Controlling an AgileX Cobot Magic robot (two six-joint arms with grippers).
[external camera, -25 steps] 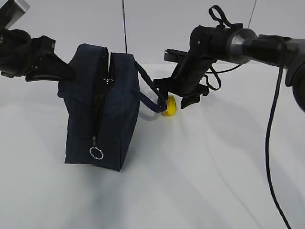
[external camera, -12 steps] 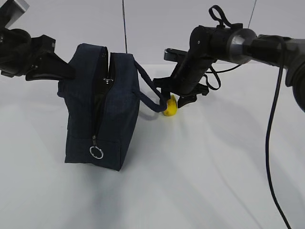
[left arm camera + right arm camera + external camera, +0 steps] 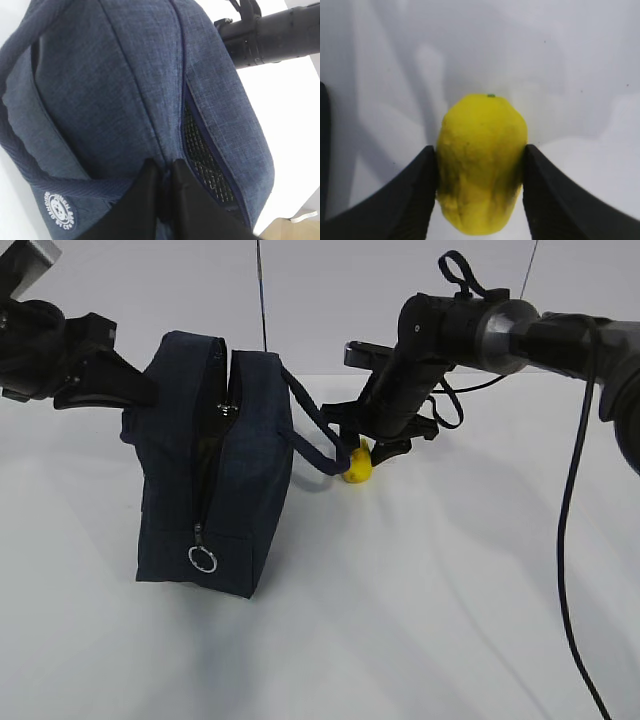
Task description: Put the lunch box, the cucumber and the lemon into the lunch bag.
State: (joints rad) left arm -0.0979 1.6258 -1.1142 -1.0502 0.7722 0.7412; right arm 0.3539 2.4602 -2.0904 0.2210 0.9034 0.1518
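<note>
The right pincer [image 3: 480,195] grips the lemon [image 3: 481,162] on the table [image 3: 430,580], just right of the bag [image 3: 215,465]. The left pincer [image 3: 165,192] pinches the bag's top fabric.

Illegible round logo [image 3: 61,210] on lunch bag [image 3: 125,100]

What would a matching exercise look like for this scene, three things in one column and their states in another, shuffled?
Things:
1. lemon
2. lunch bag
3. left claw

States:
A. standing on the table, zipper partly open
B. pinched shut on dark blue fabric
C. yellow, squeezed between two black fingers of the right claw

Pairs: 1-C, 2-A, 3-B
</note>
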